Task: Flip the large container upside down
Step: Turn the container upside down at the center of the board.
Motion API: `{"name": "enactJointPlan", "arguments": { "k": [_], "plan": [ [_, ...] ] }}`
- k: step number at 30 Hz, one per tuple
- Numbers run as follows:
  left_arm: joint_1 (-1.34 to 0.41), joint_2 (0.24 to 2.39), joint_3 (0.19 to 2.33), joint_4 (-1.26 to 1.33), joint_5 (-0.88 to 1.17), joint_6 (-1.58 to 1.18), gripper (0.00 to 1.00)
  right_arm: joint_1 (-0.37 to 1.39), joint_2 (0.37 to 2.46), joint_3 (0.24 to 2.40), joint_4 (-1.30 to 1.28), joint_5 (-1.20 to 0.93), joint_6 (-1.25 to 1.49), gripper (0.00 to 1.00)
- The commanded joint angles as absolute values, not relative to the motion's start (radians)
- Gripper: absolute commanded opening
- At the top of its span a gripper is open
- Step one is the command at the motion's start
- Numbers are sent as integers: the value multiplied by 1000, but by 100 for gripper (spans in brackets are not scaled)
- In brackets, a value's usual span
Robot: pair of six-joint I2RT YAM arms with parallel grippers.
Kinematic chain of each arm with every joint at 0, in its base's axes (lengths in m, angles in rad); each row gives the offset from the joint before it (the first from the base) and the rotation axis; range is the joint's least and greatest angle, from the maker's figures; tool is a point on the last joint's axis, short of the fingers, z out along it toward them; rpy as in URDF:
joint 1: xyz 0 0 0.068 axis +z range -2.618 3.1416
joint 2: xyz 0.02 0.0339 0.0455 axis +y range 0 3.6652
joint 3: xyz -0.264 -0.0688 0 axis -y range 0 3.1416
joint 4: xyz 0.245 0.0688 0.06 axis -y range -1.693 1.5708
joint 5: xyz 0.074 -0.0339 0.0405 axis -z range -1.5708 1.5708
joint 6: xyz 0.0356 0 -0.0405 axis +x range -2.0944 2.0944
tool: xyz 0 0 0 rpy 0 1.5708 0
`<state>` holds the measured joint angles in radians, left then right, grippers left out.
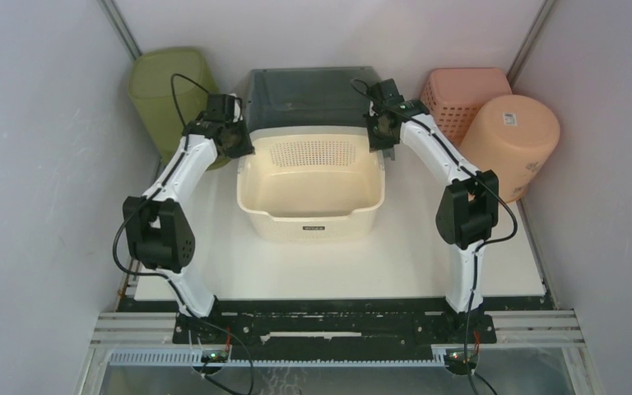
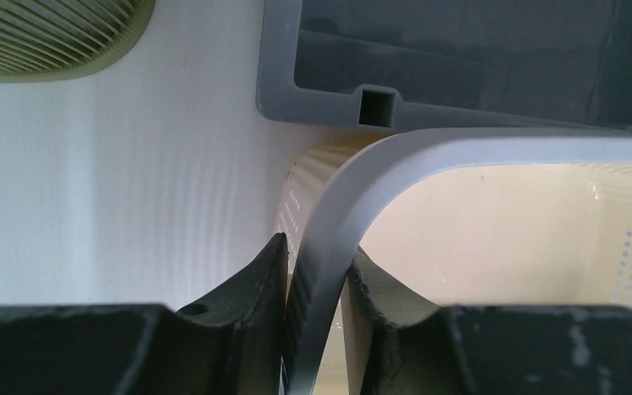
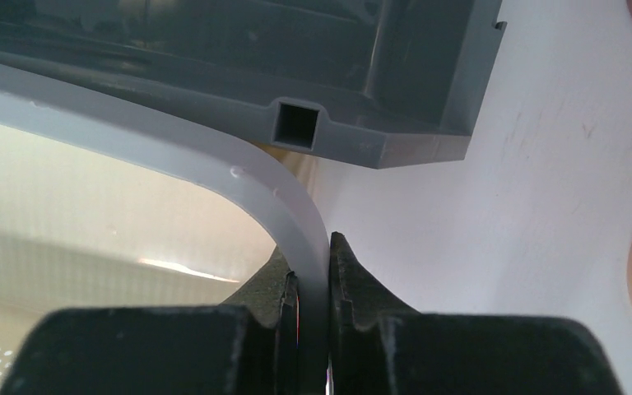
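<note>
The large container (image 1: 311, 216) is a cream tub with a grey rim. It stands upright, mouth up, in the middle of the white table. My left gripper (image 1: 243, 148) is at its far left corner, and in the left wrist view the left gripper (image 2: 317, 247) is closing on the grey rim (image 2: 494, 148), one finger outside and one inside. My right gripper (image 1: 383, 141) is at the far right corner. Seen from the right wrist, the right gripper (image 3: 311, 247) pinches the rim (image 3: 132, 123) tightly.
A dark grey bin (image 1: 313, 90) sits right behind the tub, almost touching it. A green basket (image 1: 169, 86) leans at the back left. A pink basket (image 1: 465, 95) and a peach bucket (image 1: 514, 140) crowd the back right. Walls close in on both sides.
</note>
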<state>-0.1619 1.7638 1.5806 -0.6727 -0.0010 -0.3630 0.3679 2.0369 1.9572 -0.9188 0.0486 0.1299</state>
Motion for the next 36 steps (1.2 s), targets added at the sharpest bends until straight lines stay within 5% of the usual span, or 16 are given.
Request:
{"name": "enactJointPlan", "arguments": {
  "k": [1,16,36],
  "plan": [
    [-178,1724,1595,-663,33,-365,30,377,1982,1933,-838,3,195,0],
    [-228,1373,1298,-371,48,-407,30,535,1571,1552,-499,235,162,0],
    [-389,943,711,201,-185,-413,29,892,1307,882,426,796,-165,0]
  ]
}}
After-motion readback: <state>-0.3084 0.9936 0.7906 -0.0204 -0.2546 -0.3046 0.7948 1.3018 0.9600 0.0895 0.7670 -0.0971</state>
